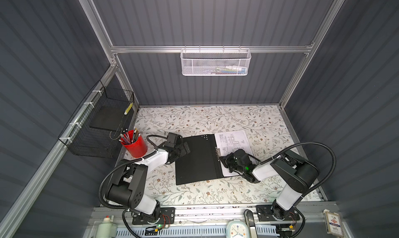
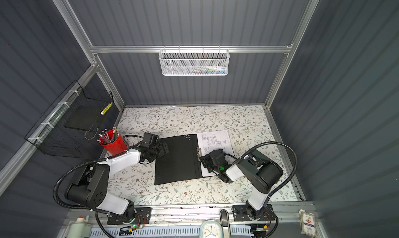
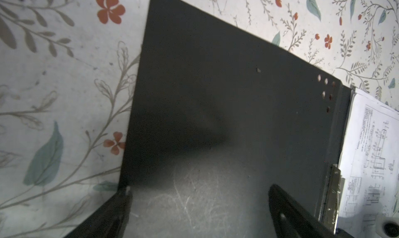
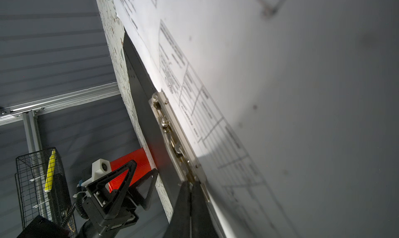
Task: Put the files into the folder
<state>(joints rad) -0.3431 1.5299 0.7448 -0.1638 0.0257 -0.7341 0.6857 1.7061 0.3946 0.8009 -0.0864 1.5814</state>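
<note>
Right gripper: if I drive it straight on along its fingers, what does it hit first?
The metal spine clip of the folder. The right gripper, fingers shut, points along it with its tips at the clip's near end, possibly touching. The files lie just beside that line.

Location type: enclosed robot test cell in a laboratory, dressed as an office desk.

Indicators:
- An aluminium profile frame (image 1: 151,49) holds grey ribbed wall panels (image 1: 205,16).
- The left arm (image 1: 151,161) and right arm (image 1: 293,174) are bolted to a front rail (image 1: 216,212).
- The floral-covered worktop (image 1: 194,118) carries a red pencil cup (image 1: 135,145) and an open folder (image 1: 197,159) with printed sheets (image 1: 234,139).
- A black wire basket (image 1: 95,137) and a white mesh basket (image 1: 216,63) hang on the walls.
</note>
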